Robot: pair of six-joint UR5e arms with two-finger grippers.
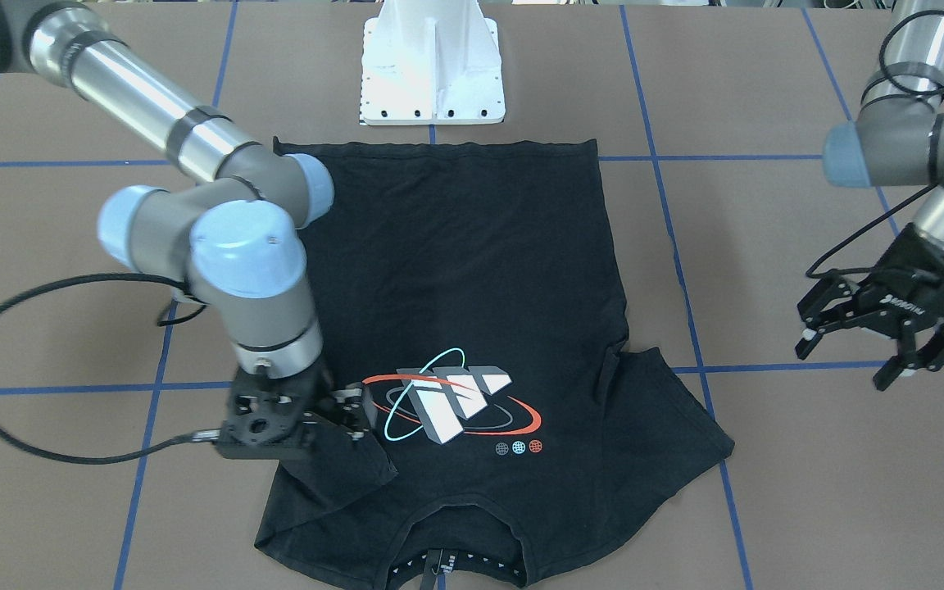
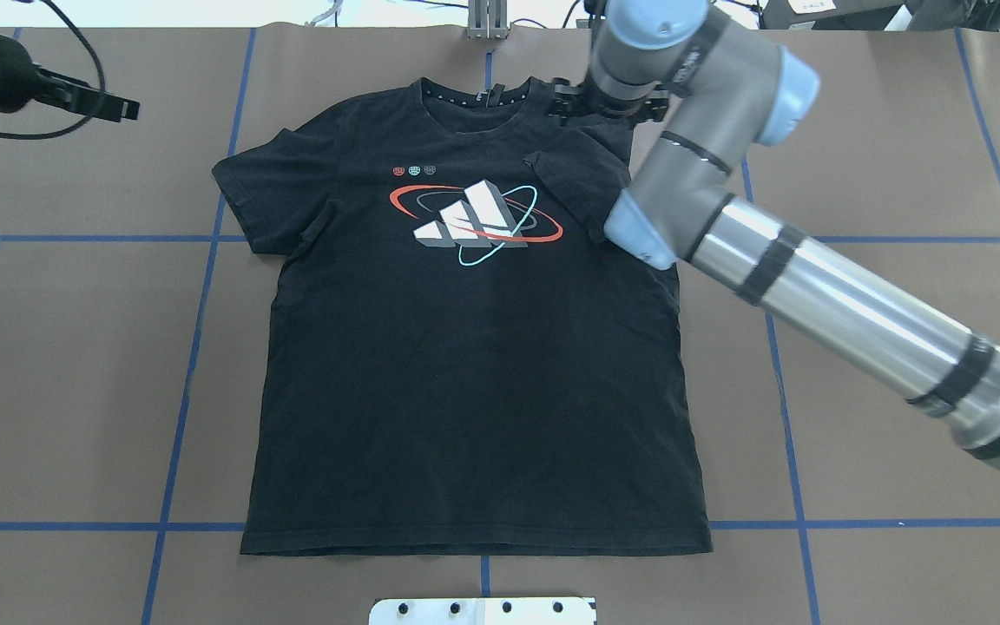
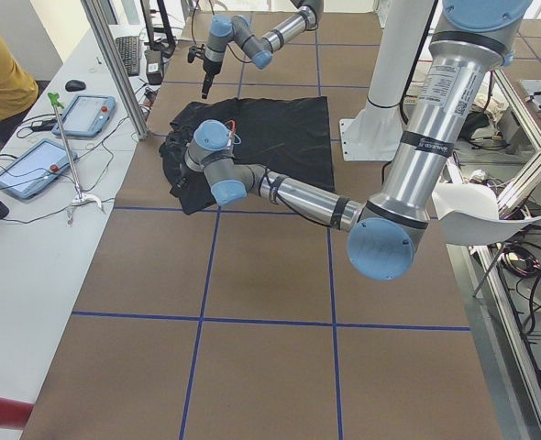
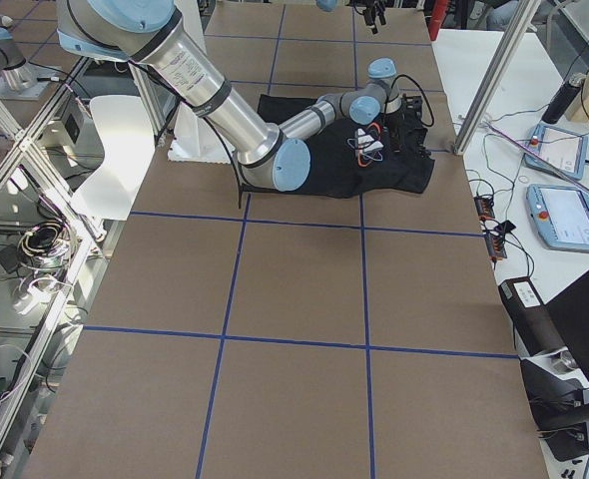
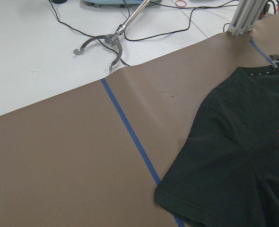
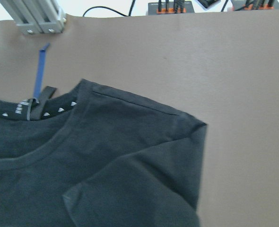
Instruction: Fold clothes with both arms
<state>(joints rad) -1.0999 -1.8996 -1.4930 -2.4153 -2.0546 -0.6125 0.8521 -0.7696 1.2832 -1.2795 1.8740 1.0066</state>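
Shirt (image 1: 472,270) lay flat, print up, one sleeve (image 1: 341,471) folded inward directly beneath right gripper (image 1: 353,412), whose jaws were open; left gripper (image 1: 849,360) hung splayed, well off the cloth; if fabric snagged on withdrawal, that fold would likely reopen.

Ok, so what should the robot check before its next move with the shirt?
1. The shirt lies flat with the print up: ok.
2. The sleeve on the robot's right is folded in over the shirt: ok.
3. The sleeve on the robot's left is folded in: not ok, it lies spread out.
4. The left gripper is open and ready: ok, but it hangs off to the side of the shirt.
5. The right gripper has let go of its sleeve: ok, its jaws are wide open.
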